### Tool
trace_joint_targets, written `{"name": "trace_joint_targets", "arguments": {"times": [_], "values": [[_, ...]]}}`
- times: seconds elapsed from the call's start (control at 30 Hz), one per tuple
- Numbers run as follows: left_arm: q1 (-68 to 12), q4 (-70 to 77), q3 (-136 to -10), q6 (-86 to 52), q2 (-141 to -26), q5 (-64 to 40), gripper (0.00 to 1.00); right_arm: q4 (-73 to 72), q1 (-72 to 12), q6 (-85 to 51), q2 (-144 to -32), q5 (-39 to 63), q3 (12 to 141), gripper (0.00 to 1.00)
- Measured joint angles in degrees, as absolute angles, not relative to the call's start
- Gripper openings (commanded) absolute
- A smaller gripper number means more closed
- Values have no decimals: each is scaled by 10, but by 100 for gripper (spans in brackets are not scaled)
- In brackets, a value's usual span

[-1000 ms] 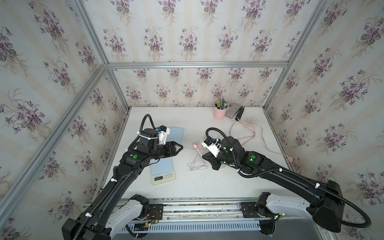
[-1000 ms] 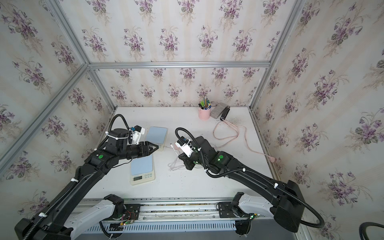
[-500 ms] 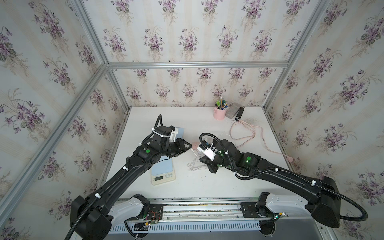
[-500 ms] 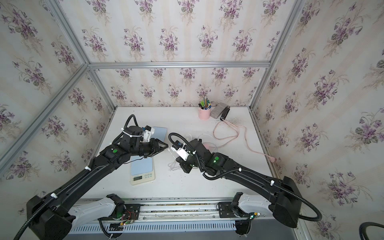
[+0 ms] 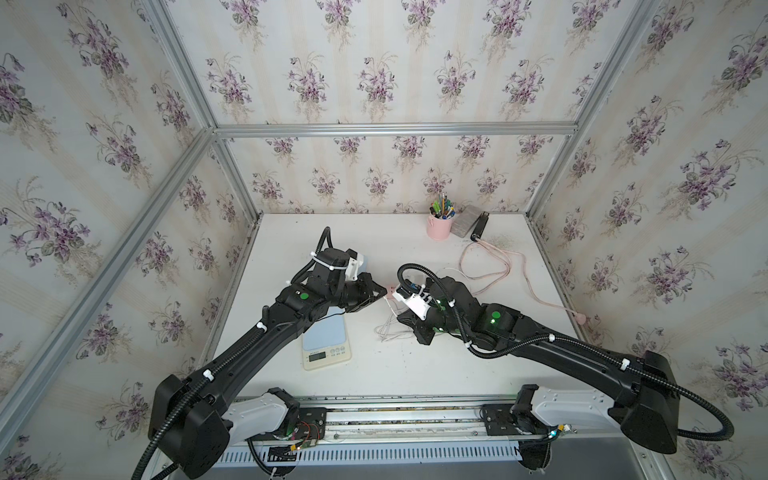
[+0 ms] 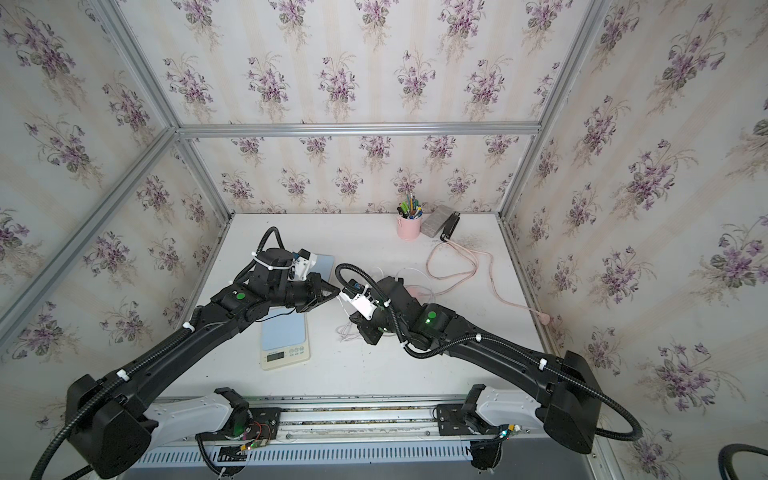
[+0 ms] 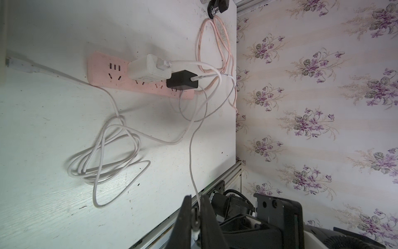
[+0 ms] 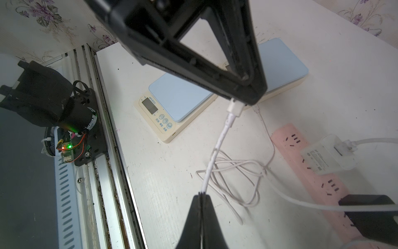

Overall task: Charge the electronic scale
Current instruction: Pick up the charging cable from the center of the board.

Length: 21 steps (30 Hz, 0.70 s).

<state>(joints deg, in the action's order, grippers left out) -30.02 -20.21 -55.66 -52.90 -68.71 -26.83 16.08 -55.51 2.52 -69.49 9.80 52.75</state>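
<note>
Your scale (image 5: 326,340) sits on the desk (image 5: 415,374) over on the left, partly under the left arm, and the plug is not in it yet. A second ago the left claw (image 5: 383,293) hung open above the scale. Now it has swung toward the middle and snapped shut. In the right wrist view you can see its tips pinching the little white plug (image 8: 234,107) at the end of the white cable (image 8: 217,148). I think this is a hand-over, so the left arm can carry the plug back to the scale. The right claw (image 8: 201,195) is shut too and squeezes the same cable a bit further down, so the cable runs straight between the two claws. The rest of it lies in loose loops on the desk. Further right is the pink power strip (image 8: 288,140), with a white charger (image 8: 327,154) and a black charger (image 8: 370,213) in it. The right claw will likely have to let go before the plug can travel far.
</note>
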Motion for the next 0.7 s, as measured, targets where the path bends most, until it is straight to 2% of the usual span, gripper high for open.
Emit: {"name": "trace_joint_targets", "arguments": {"times": [0.03, 0.13, 0.17, 0.2, 0.33, 0.47, 0.7], "values": [[-300, -202, -555, -525, -686, -268, 0, 161, -555, 25, -695, 99, 528, 2], [-300, -201, -554, -519, -678, -265, 0, 161, -555, 14, -698, 99, 532, 34], [-300, -200, -551, -515, -673, -264, 0, 161, -555, 11, -699, 98, 535, 40], [-300, -199, -548, -515, -667, -264, 0, 160, -555, 10, -699, 99, 538, 42], [-300, -198, -529, -510, -639, -255, 0, 129, -555, -25, -703, 99, 549, 42], [-300, -195, -503, -511, -607, -240, 0, 103, -555, -56, -730, 104, 568, 34], [-300, -186, -479, -518, -571, -226, 0, 106, -555, -77, -795, 124, 613, 29]]}}
